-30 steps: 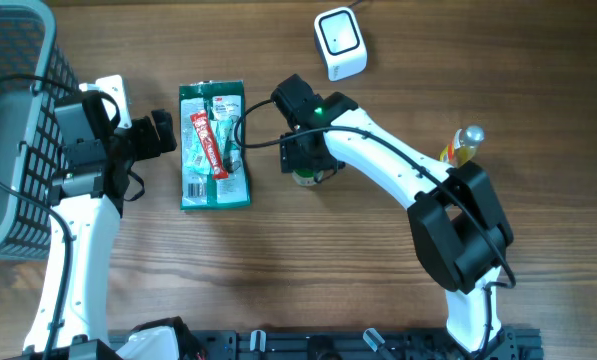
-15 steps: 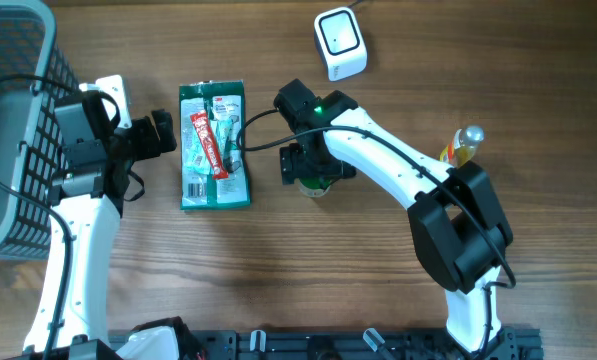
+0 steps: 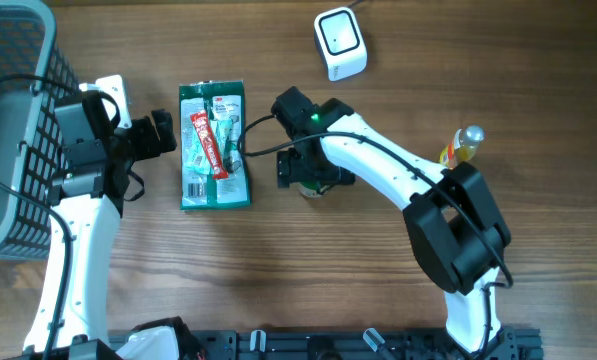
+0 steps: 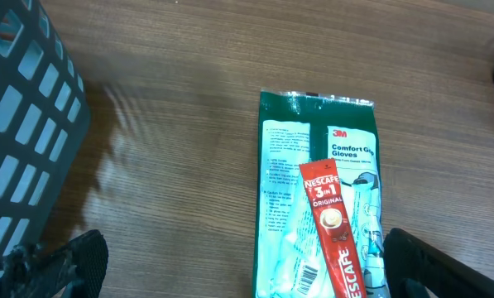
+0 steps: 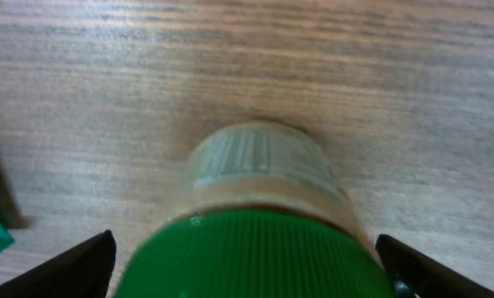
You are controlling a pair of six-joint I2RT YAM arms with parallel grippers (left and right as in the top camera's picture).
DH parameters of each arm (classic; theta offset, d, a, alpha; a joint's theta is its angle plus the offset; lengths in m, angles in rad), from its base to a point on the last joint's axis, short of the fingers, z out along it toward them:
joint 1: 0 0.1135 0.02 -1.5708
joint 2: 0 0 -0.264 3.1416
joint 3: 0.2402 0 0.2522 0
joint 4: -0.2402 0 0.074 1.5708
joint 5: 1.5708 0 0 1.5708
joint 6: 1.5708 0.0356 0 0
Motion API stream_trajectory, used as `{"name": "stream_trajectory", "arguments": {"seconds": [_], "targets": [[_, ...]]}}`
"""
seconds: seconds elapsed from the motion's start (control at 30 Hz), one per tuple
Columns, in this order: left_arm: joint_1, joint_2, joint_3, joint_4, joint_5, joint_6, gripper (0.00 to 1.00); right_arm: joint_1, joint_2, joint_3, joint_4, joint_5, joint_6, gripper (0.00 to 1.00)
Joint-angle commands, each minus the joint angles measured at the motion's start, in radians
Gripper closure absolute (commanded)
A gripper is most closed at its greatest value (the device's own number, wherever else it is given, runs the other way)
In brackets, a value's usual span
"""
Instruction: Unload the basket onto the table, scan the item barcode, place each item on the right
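A jar with a green ribbed lid [image 5: 255, 257] and a pale label [image 5: 259, 161] fills the right wrist view, lid towards the camera, resting on the wooden table. My right gripper [image 5: 248, 273] is open, one finger on each side of the lid with gaps between. From overhead the right gripper [image 3: 314, 172] covers most of the jar [image 3: 314, 192]. The white scanner [image 3: 340, 42] sits at the far edge. My left gripper [image 3: 164, 133] is open and empty beside a green glove pack [image 4: 321, 190].
A red Nescafe sachet [image 4: 333, 223] lies on the glove pack [image 3: 214, 150]. A grey mesh basket [image 3: 8, 120] stands at the left edge, close behind the left arm. A small yellowish bottle [image 3: 462, 145] stands to the right of the right arm.
My right gripper's jaws have spread wide apart around the jar, and the gripper shifted slightly toward the near side. The left arm and the glove pack have not moved.
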Motion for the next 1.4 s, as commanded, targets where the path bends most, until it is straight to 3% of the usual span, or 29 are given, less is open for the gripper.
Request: {"name": "stream_trajectory", "arguments": {"seconds": [0.0, 0.07, 0.23, 0.4, 0.47, 0.5, 0.53, 0.57, 0.63, 0.77, 0.87, 0.93, 0.97, 1.07, 1.13, 1.2, 1.37], "targets": [[0.005, 0.003, 0.008, 0.002, 0.004, 0.008, 0.0, 0.004, 0.016, -0.011, 0.016, 0.01, 0.003, 0.0], [0.005, 0.003, 0.008, 0.002, 0.004, 0.008, 0.0, 0.004, 0.016, -0.011, 0.016, 0.01, 0.014, 0.11], [0.005, 0.003, 0.008, 0.002, 0.004, 0.008, 0.0, 0.005, 0.016, -0.011, -0.009, 0.066, 0.046, 0.26], [0.005, 0.003, 0.008, 0.002, 0.004, 0.008, 0.0, 0.005, 0.016, -0.011, 0.018, 0.069, -0.214, 0.33], [0.005, 0.003, 0.008, 0.002, 0.004, 0.008, 0.0, 0.005, 0.016, -0.011, 0.04, 0.069, -0.319, 0.29], [0.005, 0.003, 0.008, 0.002, 0.004, 0.008, 0.0, 0.005, 0.016, -0.011, 0.048, 0.069, -0.34, 0.17], [0.005, 0.003, 0.008, 0.002, 0.004, 0.008, 0.0, 0.005, 0.016, -0.011, 0.055, 0.069, -0.327, 0.05], [0.005, 0.003, 0.008, 0.002, 0.004, 0.008, 0.0, 0.005, 0.016, -0.011, 0.055, 0.069, -0.26, 0.0], [0.005, 0.003, 0.008, 0.002, 0.004, 0.008, 0.0, 0.005, 0.016, -0.011, 0.058, 0.069, -0.124, 0.01], [0.005, 0.003, 0.008, 0.002, 0.004, 0.008, 0.0, 0.005, 0.016, -0.011, 0.031, 0.065, -0.042, 0.2], [0.005, 0.003, 0.008, 0.002, 0.004, 0.008, 0.0, 0.005, 0.016, -0.011, 0.042, 0.066, -0.066, 0.34], [0.005, 0.003, 0.008, 0.002, 0.004, 0.008, 0.0, 0.005, 0.016, -0.011, 0.066, 0.069, -0.158, 0.37], [0.005, 0.003, 0.008, 0.002, 0.004, 0.008, 0.0, 0.005, 0.016, -0.011, 0.069, 0.074, -0.187, 0.36], [0.005, 0.003, 0.008, 0.002, 0.004, 0.008, 0.0, 0.005, 0.016, -0.011, 0.077, 0.074, -0.247, 0.17], [0.005, 0.003, 0.008, 0.002, 0.004, 0.008, 0.0, 0.005, 0.016, -0.011, 0.076, 0.073, -0.145, 0.07], [0.005, 0.003, 0.008, 0.002, 0.004, 0.008, 0.0, 0.005, 0.016, -0.011, 0.075, 0.061, -0.058, 0.07], [0.005, 0.003, 0.008, 0.002, 0.004, 0.008, 0.0, -0.006, 0.016, 0.004, 0.035, 0.016, 0.003, 0.07]]}}
